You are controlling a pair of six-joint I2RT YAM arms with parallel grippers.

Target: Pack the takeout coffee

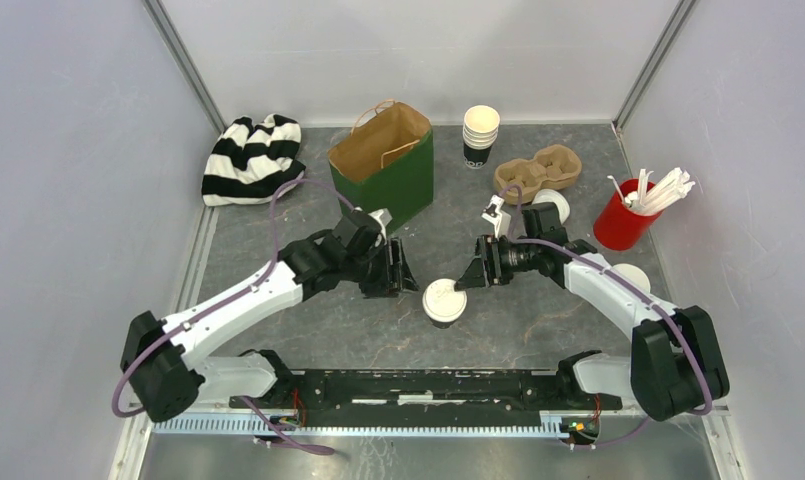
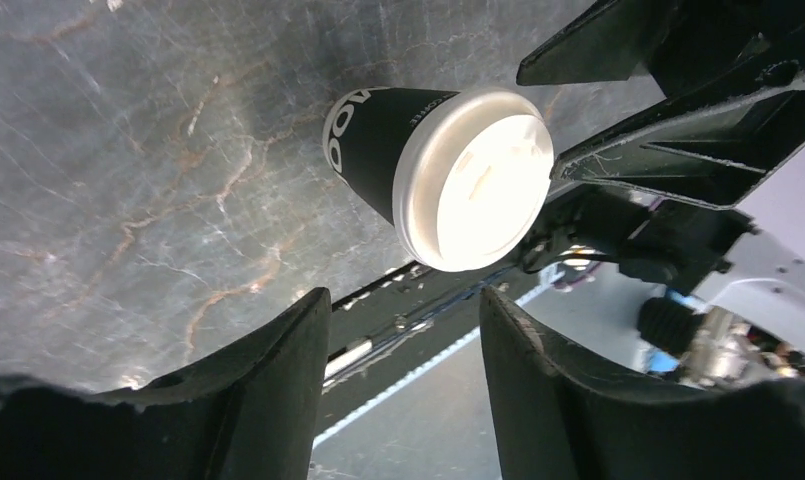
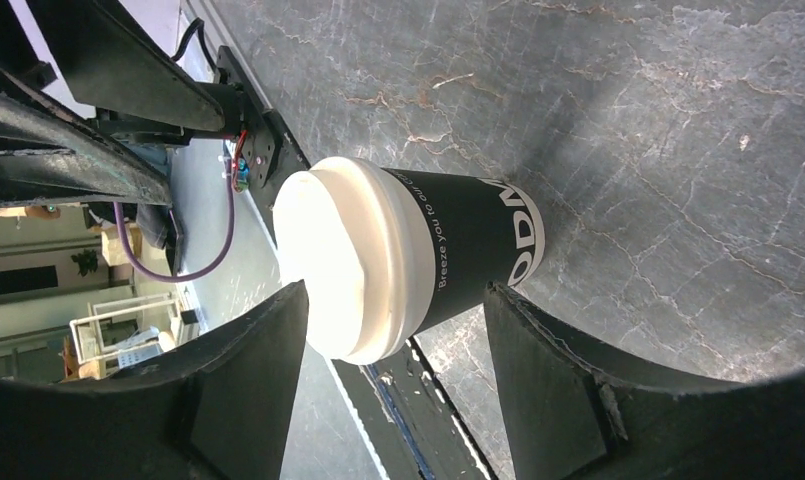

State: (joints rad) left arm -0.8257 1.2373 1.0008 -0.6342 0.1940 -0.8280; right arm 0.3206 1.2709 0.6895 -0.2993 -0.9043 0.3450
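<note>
Left gripper [image 1: 408, 270] and right gripper [image 1: 468, 271] both stand spread and empty, flanking the upright lidded coffee cup [image 1: 444, 302] on the table [image 1: 538, 335].

Lidded takeout coffee [image 2: 378, 140] on marbled table [image 2: 128, 150], beyond parted left gripper [image 2: 403, 320].

Robot lab test cell with café props
White panel walls [image 1: 78, 150] on aluminium posts [image 1: 183, 60] box in a grey marble-look table [image 1: 538, 335]; two arms [image 1: 240, 300] bolted to a black rail [image 1: 428, 385]; lidded coffee cup [image 1: 445, 300], paper bag [image 1: 383, 160], cup carrier [image 1: 538, 168], red cup of stirrers [image 1: 620, 225]
</note>
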